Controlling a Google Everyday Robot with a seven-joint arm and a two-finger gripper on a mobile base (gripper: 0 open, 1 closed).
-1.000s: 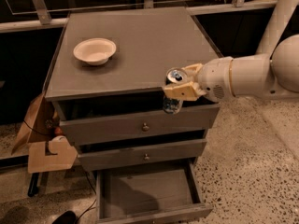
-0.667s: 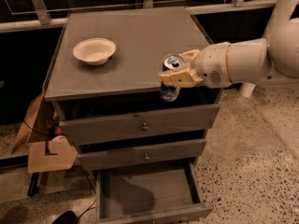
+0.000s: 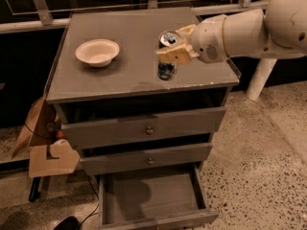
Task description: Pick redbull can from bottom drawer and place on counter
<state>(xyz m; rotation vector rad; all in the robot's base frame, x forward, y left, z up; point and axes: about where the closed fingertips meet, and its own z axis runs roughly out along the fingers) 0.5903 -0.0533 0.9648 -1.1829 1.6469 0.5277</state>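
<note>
Tool clenched around the can, over the right front of the bench, well apart from the bowl. Bottom drawer open, nothing visible inside. Lifting out apparently done. Unclear whether resting yet. Left: setting down, letting go.

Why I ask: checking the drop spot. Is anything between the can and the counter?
Nothing visible. The gripper holds the can over the counter's front right part; the bowl sits well apart, further left in the view.
</note>
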